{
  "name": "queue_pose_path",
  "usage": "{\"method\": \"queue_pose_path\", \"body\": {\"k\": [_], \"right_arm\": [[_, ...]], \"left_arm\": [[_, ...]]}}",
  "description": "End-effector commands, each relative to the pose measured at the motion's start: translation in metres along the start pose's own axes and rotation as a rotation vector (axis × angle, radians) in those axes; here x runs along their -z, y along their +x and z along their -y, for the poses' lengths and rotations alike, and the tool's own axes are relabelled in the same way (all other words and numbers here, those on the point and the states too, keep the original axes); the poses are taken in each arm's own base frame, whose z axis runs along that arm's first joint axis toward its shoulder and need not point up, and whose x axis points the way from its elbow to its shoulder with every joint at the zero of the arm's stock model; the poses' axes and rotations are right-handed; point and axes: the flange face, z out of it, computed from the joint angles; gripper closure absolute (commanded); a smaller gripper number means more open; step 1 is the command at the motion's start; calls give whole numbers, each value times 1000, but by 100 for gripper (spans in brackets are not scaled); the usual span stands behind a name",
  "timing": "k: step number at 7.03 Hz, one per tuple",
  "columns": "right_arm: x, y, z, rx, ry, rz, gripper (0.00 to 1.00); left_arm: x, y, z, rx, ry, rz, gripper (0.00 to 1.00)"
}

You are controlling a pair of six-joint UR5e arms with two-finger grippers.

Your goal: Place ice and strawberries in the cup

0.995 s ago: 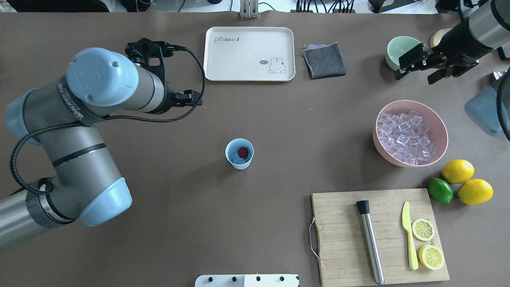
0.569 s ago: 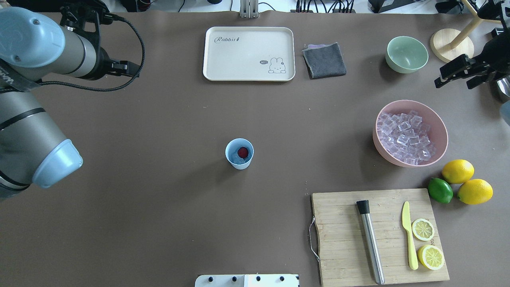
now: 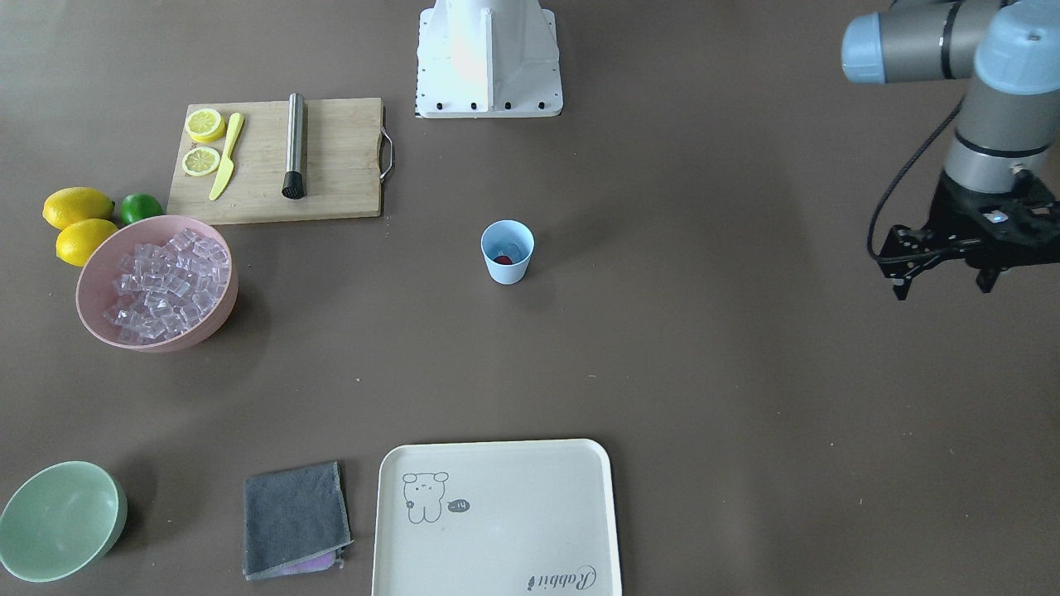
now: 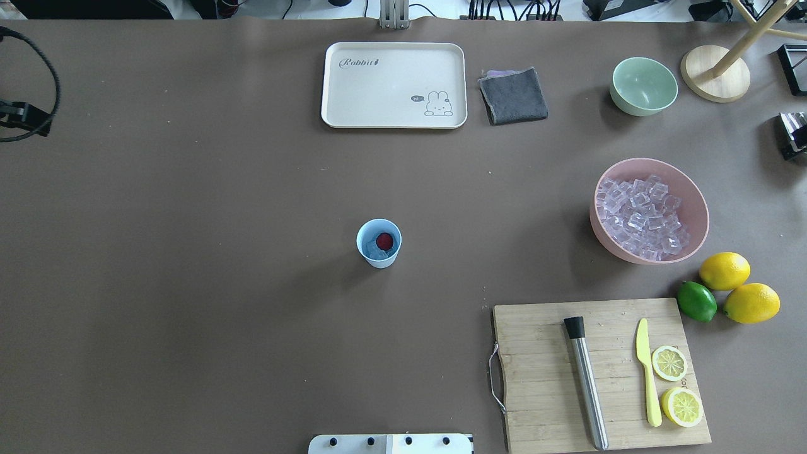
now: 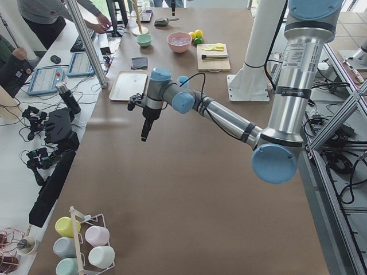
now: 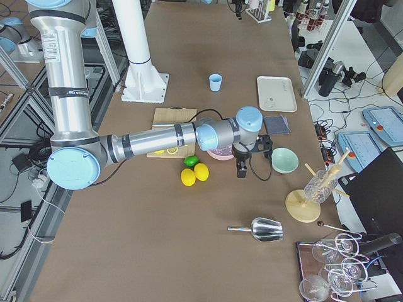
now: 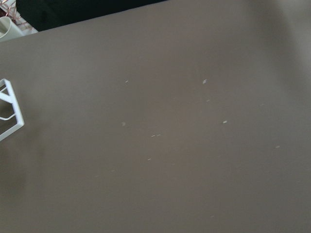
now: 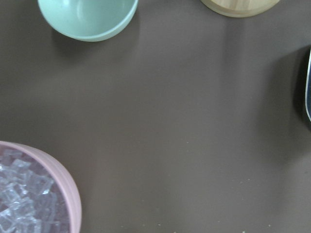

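My left gripper [image 3: 944, 280] hangs over bare table, well off to the left of the cup [image 4: 382, 263], with its jaws spread and nothing between them. Its wrist camera gives me mostly brown tabletop. The right gripper [image 6: 240, 168] shows only in the side view, poised between the pink bowl [image 4: 696, 192] and the pale green bowl [image 4: 643, 85], and from there I cannot tell whether it is spread or closed. The heap of ice [image 4: 640, 217] fills the pink bowl on the right. The cup stands upright and alone mid-table, with the strawberry [image 4: 384, 240] down inside it and something pale and glassy beside the berry, which I take for cubes. I judge the job done or nearly so. The cup looks light and has nothing to brace it, so my main worry is an arm sweeping low across the middle and tipping it, which would spill fruit and cubes. If I go for more ice, the small slick cubes could slip from the fingers or bounce off the narrow rim. The only writing I can read is "Rabbit" on the cream tray [image 4: 378, 94], beside a bunny drawing whose speech bubble is too small to make out.
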Motion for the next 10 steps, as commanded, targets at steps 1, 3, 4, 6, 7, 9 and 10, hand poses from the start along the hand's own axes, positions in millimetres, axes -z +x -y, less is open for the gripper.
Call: {"method": "queue_pose_path", "body": {"k": [1, 3, 4, 6, 7, 9, 10], "right_arm": [[-16, 70, -12, -54, -35, -14, 0], [16, 103, -19, -115, 22, -10, 0], [19, 108, -24, -112, 27, -8, 0], [18, 108, -26, -115, 23, 9, 0], [18, 108, -26, -116, 23, 11, 0], [22, 105, -25, -112, 32, 11, 0], [23, 104, -25, -112, 34, 11, 0]], "left_arm": [[-4, -124, -46, -68, -89, -84, 2], [-8, -179, -77, -32, -111, -80, 3], [-6, -180, -80, -15, -116, -138, 2], [-8, -184, -85, 2, -128, -148, 2], [-7, -187, -86, 10, -129, -148, 2], [-7, -194, -88, 26, -129, -145, 2], [-12, -198, -89, 35, -138, -143, 2]]}}
